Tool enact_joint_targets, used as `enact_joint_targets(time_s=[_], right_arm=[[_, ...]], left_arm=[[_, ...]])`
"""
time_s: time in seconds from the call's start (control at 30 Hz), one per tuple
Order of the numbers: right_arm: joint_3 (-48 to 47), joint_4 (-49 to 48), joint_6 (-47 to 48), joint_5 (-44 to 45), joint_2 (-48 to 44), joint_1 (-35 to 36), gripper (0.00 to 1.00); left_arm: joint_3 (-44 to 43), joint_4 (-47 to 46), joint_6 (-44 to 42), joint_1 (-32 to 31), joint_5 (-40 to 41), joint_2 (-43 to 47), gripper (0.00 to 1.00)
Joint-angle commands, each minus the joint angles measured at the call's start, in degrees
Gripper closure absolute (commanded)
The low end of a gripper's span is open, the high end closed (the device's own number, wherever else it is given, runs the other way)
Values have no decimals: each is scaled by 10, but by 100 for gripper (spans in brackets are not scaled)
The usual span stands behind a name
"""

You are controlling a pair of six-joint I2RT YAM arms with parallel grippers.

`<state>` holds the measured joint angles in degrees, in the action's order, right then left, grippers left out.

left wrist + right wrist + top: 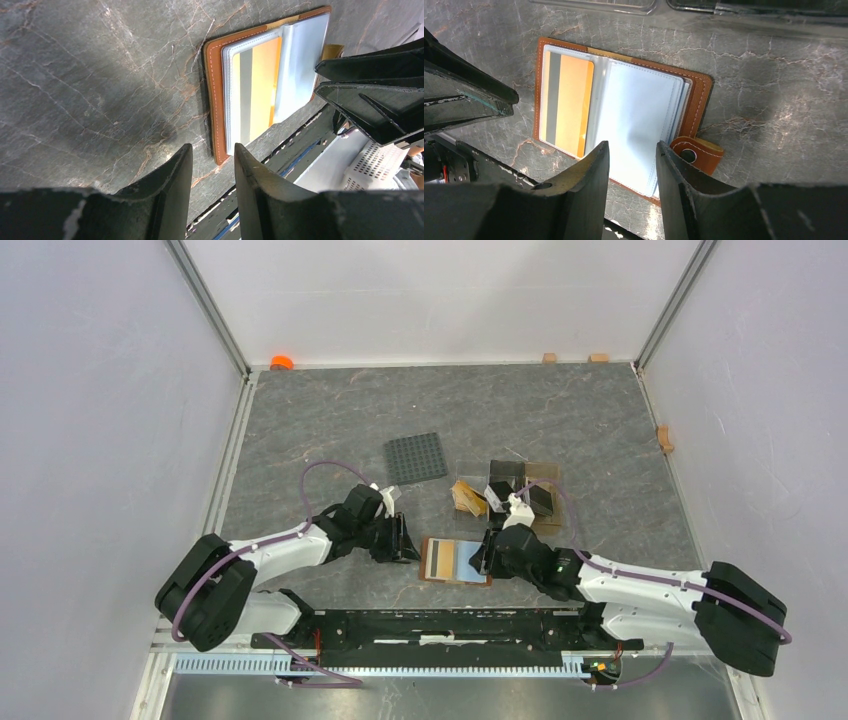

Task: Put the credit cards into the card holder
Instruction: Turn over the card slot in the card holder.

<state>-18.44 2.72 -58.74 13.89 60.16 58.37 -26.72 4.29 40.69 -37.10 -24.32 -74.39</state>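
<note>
1. The card holder (700,95) lies open and flat on the marbled table (330,410), near the front edge and between our two grippers. Its snap tab (696,152) sticks out at the right end.
2. A yellow card with a grey stripe (569,105) sits in the left clear sleeve. The right sleeve page (639,115) looks pale blue, and we cannot tell whether it holds a card.
3. We judge the holder light and floppy, with soft leather and slick, thin pages that will lift and fan. We would pin it by the leather border, not the pages.
4. More credit cards (467,498) stand in the clear amber stand (548,472) just behind. They look thin, stiff and slippery, so we would pinch one by a free edge.
5. Our left gripper (213,150) hovers just beside the holder's left edge, jaws narrowly apart and empty. Our right gripper (631,147) hangs over the right page, jaws likewise narrowly apart with nothing between them.
6. A dark studded plate (416,457) lies farther back, apart.
</note>
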Motion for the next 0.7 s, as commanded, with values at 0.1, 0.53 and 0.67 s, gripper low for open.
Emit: enact_joint_targets(time_s=[0.1,0.53,0.67], right_arm=[[13,-15,-13,5,3,-2,56],[44,-104,-28,-22,30,-6,56],[60,-151,-37,-42,41,-15,56]], left_arm=[[-17,-10,11,-10,-3,-7,57],[-14,-39,19,-26,-7,-34,60],[-11,-40,19,-27,-7,-35,61]])
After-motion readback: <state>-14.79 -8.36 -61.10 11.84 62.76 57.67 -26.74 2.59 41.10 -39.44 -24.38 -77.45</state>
